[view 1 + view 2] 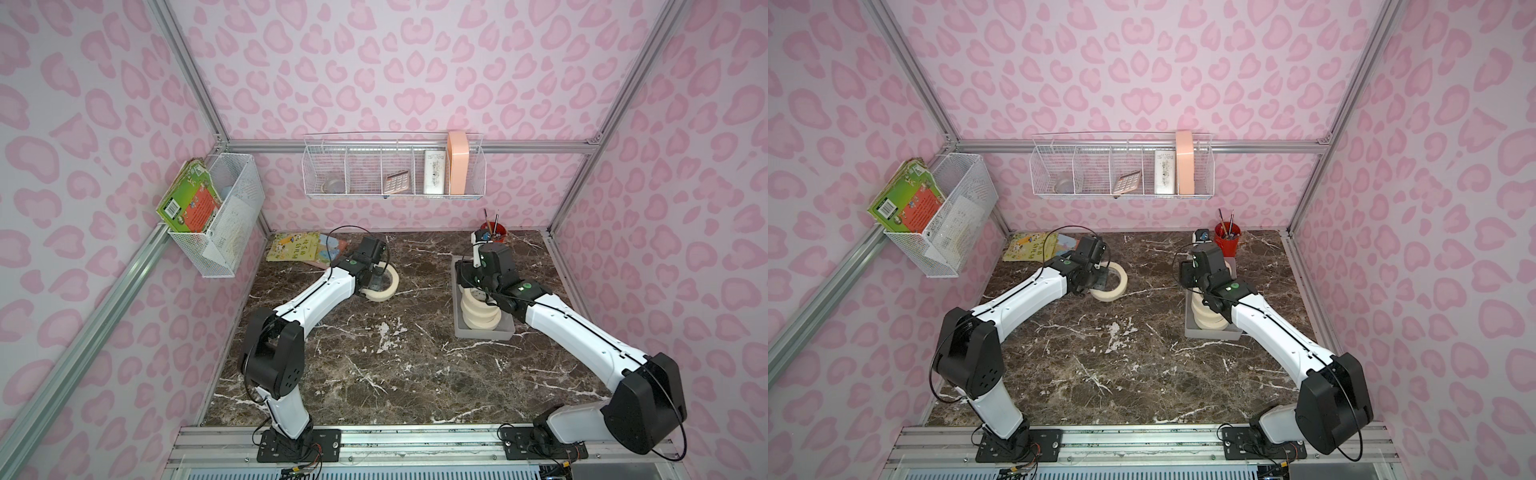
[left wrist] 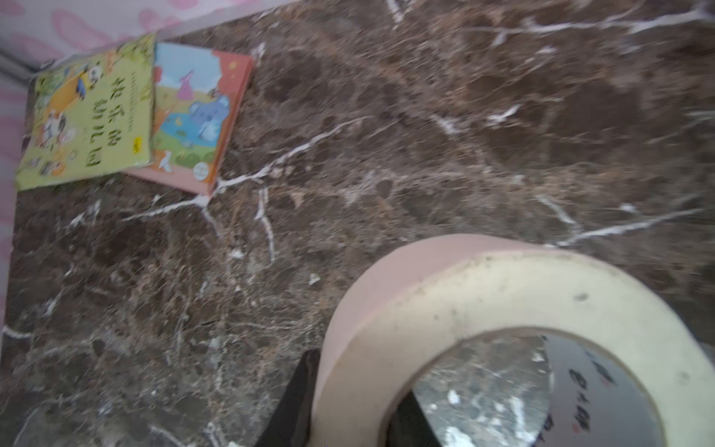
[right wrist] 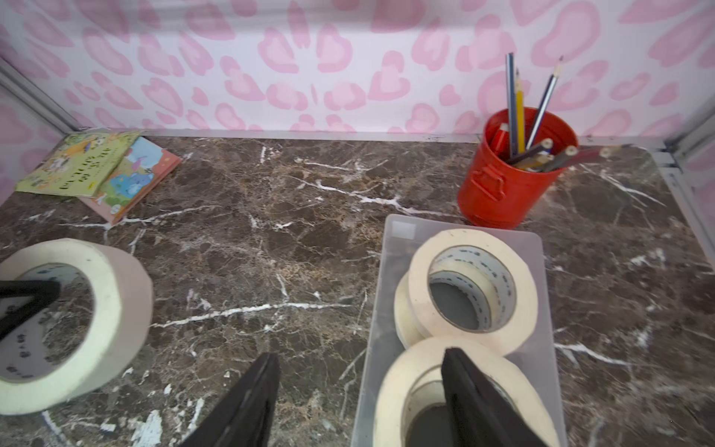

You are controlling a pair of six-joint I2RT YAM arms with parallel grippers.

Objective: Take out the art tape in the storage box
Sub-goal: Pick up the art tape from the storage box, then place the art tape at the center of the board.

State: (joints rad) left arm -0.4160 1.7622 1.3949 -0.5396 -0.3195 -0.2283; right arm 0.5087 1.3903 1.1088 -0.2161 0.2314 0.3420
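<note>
One cream art tape roll (image 1: 384, 286) (image 2: 503, 294) is out on the marble table left of centre, tilted. My left gripper (image 2: 352, 387) is shut on its wall, one finger inside the ring and one outside. The grey translucent storage box (image 1: 484, 333) (image 3: 390, 247) stands on the right and holds several stacked rolls (image 1: 478, 311) (image 3: 468, 238). My right gripper (image 3: 360, 358) hangs open above the box's left rim. One of its fingers is over the hole of the nearest roll (image 3: 394, 387) and the other is over bare table. It holds nothing.
A red pen cup (image 3: 503, 185) with pencils stands just behind the box. Two picture books (image 3: 96, 170) lie in the back left corner. White wire baskets (image 1: 395, 170) (image 1: 224, 216) hang on the back and left walls.
</note>
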